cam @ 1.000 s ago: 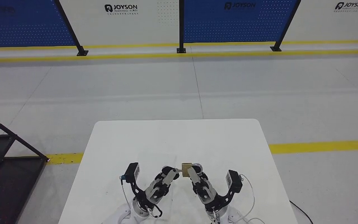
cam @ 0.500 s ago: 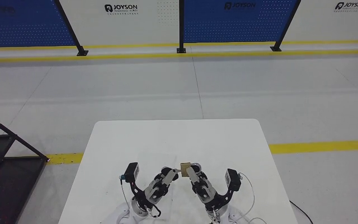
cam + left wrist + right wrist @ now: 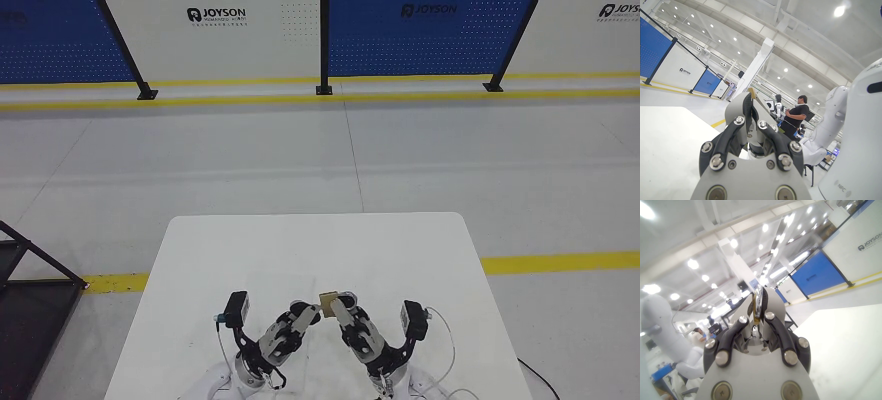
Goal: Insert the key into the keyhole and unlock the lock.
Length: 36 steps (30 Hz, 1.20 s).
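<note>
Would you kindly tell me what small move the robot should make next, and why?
Probably ease the left gripper slightly toward the lock, aiming the key at it. The right gripper is shut on the brass lock, the left is shut on the key close beside it, and I cannot see that the tip has entered.

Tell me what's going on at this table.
The robot's two arms meet tip to tip over the near part of the white table. The right gripper is shut on the brass lock. The left gripper is shut on a small brass piece, apparently the key. Whether the key is in the keyhole cannot be told.
</note>
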### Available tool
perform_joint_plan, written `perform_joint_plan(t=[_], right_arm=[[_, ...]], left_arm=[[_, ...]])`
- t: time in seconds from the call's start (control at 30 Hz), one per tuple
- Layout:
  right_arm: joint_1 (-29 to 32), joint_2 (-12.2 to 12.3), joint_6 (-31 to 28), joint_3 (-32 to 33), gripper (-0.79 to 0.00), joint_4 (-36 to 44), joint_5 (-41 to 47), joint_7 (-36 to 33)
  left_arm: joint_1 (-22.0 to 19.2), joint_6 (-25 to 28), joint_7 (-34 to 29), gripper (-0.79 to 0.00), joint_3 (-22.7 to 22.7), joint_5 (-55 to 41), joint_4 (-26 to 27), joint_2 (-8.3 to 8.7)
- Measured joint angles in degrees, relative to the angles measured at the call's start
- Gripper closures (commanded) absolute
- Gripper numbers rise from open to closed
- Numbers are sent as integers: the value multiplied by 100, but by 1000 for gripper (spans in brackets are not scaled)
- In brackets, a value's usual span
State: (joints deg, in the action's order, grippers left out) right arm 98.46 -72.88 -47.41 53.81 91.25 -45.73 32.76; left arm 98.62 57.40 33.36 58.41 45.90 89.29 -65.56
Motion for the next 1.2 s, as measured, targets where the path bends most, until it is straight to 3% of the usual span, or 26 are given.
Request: perform_joint_plan(t=[0.43,0.6,0.77,1.2], right_arm=[[64,14,8,77,0,66,85,-183],[80,17,37,95,0,84,117,-265],[96,19,76,112,0,104,145,-333],[128,16,114,136,0,129,167,-378]], left_arm=[[141,-707,513,0,180,1158,141,-45],[179,-1239,1002,0,184,1829,182,-74],[219,-2212,1678,0,85,2885,147,-108],[104,-2768,2183,0,-38,3360,-51,-128]])
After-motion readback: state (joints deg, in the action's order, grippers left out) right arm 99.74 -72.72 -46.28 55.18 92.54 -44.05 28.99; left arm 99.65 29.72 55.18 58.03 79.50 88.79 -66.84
